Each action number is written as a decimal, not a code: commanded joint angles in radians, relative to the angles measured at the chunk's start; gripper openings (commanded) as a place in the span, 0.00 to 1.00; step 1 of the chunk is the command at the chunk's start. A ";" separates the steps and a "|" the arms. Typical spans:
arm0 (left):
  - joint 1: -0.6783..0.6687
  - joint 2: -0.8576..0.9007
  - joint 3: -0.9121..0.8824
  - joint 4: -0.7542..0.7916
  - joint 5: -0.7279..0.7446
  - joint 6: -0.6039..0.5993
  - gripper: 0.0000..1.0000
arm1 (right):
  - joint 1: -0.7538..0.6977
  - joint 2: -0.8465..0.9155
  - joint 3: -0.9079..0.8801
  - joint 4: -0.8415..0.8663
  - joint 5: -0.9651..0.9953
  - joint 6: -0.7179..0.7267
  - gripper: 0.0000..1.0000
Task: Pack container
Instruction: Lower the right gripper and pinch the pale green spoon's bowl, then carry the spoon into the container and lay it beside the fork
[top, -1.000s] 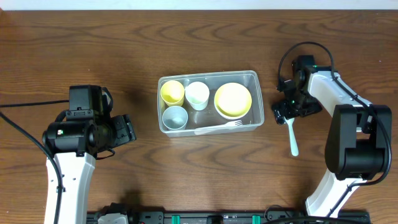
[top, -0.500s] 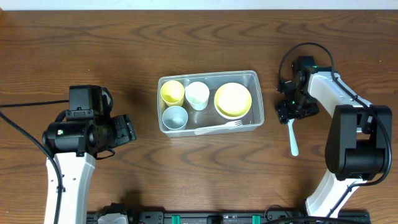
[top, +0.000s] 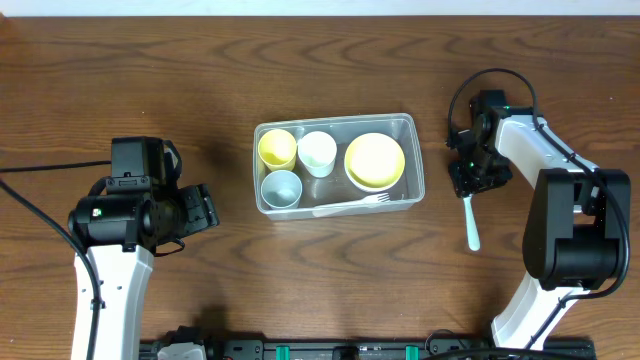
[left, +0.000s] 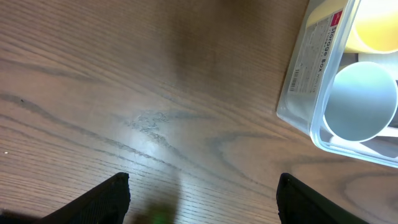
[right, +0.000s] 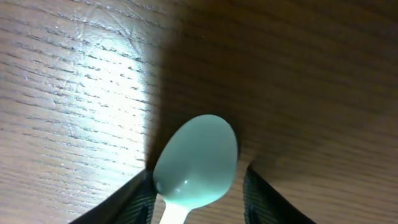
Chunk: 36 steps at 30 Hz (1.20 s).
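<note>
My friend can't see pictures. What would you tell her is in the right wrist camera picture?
The rounded end of a pale blue-green spoon sits between the two dark fingers of the right gripper, on a brown wooden table. Bright light falls on the wood at left; the right side is in shadow.

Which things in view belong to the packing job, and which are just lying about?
Job in hand: container; in it yellow cup, white cup, pale-blue cup, yellow bowl, fork; spoon on the table, straddled by right hand.

Lying about: black cable; wooden table; left hand, open, holding nothing.
</note>
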 joint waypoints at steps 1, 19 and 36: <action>0.003 -0.007 0.008 -0.002 -0.011 -0.002 0.76 | 0.015 0.034 -0.036 0.003 -0.049 -0.001 0.38; 0.003 -0.007 0.008 -0.003 -0.011 -0.002 0.76 | 0.015 0.034 -0.036 0.012 -0.049 -0.002 0.25; 0.003 -0.007 0.008 -0.002 -0.011 -0.002 0.76 | 0.018 -0.061 0.059 -0.003 -0.048 0.023 0.01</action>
